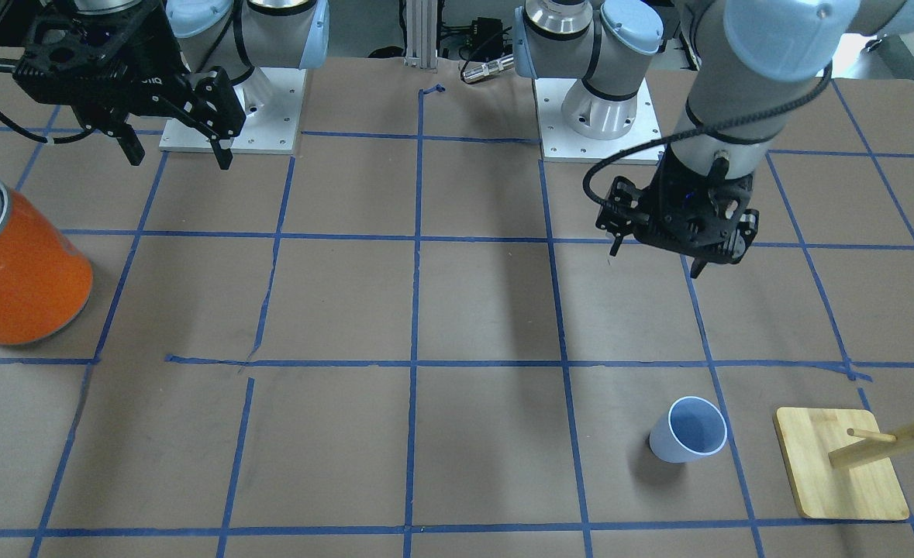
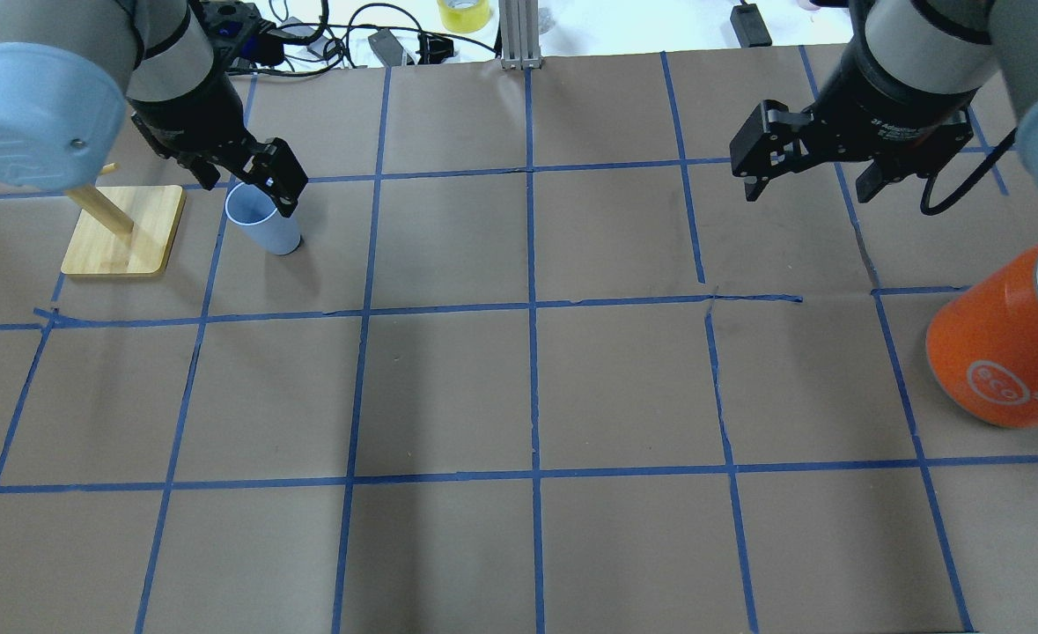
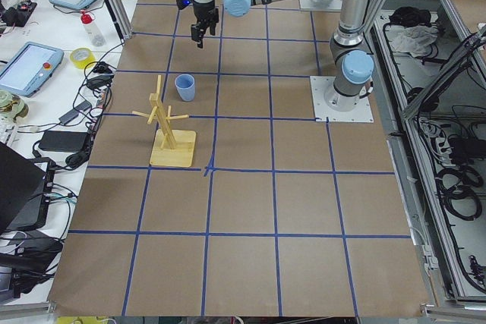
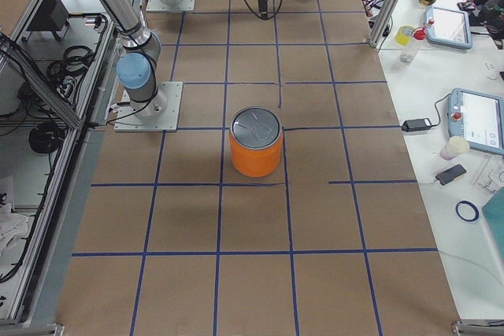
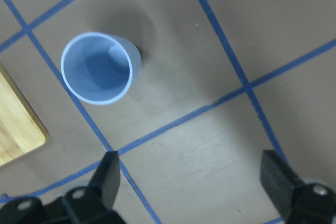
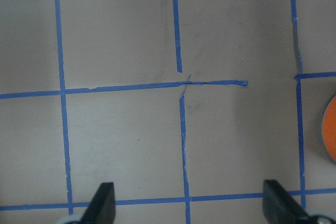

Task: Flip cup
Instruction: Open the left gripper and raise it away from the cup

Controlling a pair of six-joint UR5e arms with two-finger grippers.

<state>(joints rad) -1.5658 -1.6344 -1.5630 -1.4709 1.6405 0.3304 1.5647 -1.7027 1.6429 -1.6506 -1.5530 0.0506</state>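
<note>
The cup is a small pale blue tumbler that stands upright, mouth up, on the brown table. It also shows in the overhead view and the left wrist view. My left gripper hovers above the table on the robot's side of the cup, open and empty. In the left wrist view the cup lies up and left of its open fingers. My right gripper is open and empty, high over the other half of the table, far from the cup.
A wooden peg stand sits just beside the cup, away from the table's middle. A large orange can with a silver lid stands well in from the table's end on my right side. Blue tape lines grid the brown table.
</note>
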